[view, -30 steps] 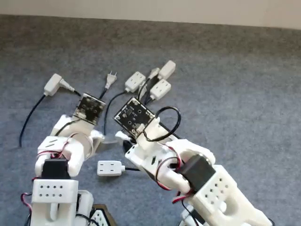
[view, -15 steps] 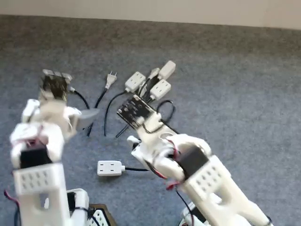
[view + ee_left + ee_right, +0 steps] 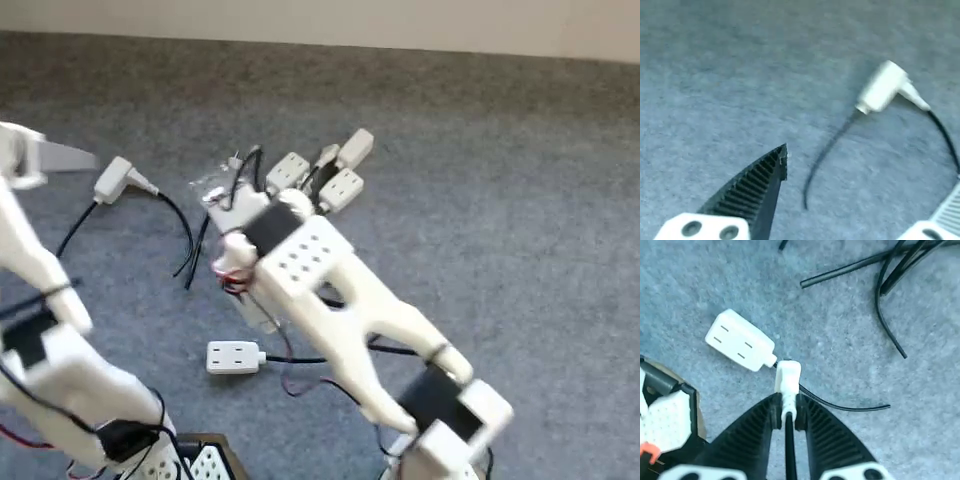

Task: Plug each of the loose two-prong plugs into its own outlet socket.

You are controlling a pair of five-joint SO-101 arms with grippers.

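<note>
with right gripper (image 3: 787, 400) pinched shut on the white plug (image 3: 788, 375), just beside the outlet socket (image 3: 740, 340) at near centre; likely light, rigid, slick plastic, so hold by body sides. left gripper (image 3: 870, 167) wide apart, holding nothing.

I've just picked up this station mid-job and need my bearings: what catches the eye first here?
The right claw is clamped on a white plug, whose tip sits close beside a white socket. The left claw hangs open, apart from a plug that is already in a white socket, with a black cable trailing from each.
</note>
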